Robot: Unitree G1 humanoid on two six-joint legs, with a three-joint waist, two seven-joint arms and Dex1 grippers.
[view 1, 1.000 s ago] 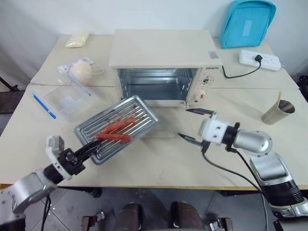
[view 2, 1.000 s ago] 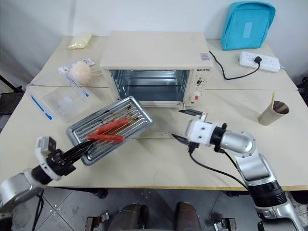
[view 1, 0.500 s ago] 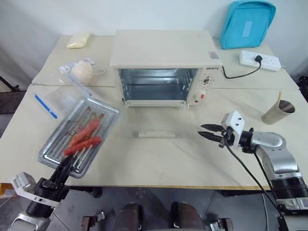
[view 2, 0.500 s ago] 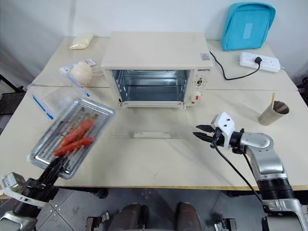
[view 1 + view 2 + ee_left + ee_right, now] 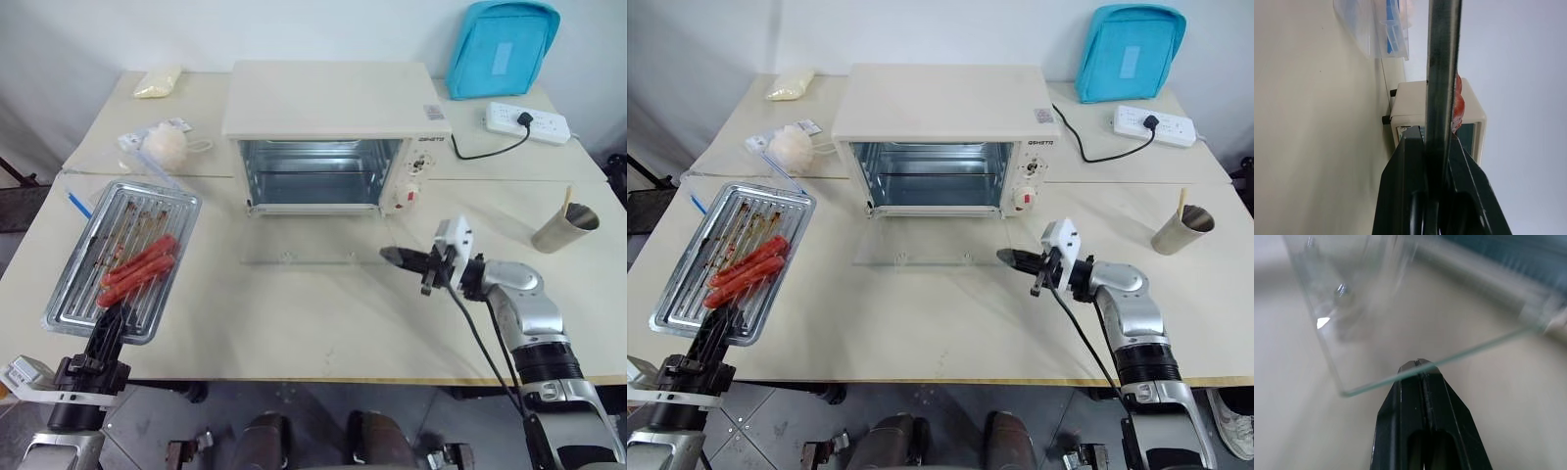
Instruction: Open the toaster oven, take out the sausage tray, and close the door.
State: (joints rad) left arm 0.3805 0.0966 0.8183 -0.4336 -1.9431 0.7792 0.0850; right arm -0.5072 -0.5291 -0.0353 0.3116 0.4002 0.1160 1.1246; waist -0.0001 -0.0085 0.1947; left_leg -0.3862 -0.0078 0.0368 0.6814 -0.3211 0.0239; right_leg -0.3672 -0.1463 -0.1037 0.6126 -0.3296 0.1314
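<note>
A: Start at the far left of the toaster oven (image 5: 333,127). What is there?

B: The sausage tray (image 5: 122,257), well to the left of the toaster oven and nearer the table's (image 5: 313,323) front edge than it. The tray is out of the oven, with a few red sausages (image 5: 137,269) lying across its ridged bars. The left gripper (image 5: 110,328) is clamped on the tray's near rim, its black fingers pinched tight with almost no gap; in the left wrist view the metal edge runs straight up between the fingers (image 5: 1405,196).

A: And beyond the tray?

B: A clear plastic box (image 5: 1376,29) with a blue strip, partly hidden by the tray, and a pale round thing (image 5: 165,145) just left of the toaster oven's back corner.

A: The oven itself?

B: Its cavity stands open and bare. The door (image 5: 313,243) is swung down in front of the toaster oven, the glass pane lying out flat toward the near edge.

A: What is to the right of the toaster oven?

B: The right gripper (image 5: 392,257) sits just at the door's right-hand edge, pointing toward it. Its fingers are pressed together, holding nothing; in the right wrist view the tips (image 5: 1418,363) meet right at the pane's glass edge. Whether they touch the glass I cannot tell.

A: Farther right?

B: A metal cup (image 5: 566,230), a white power strip (image 5: 527,121) and a blue bag (image 5: 505,44) behind it.
</note>
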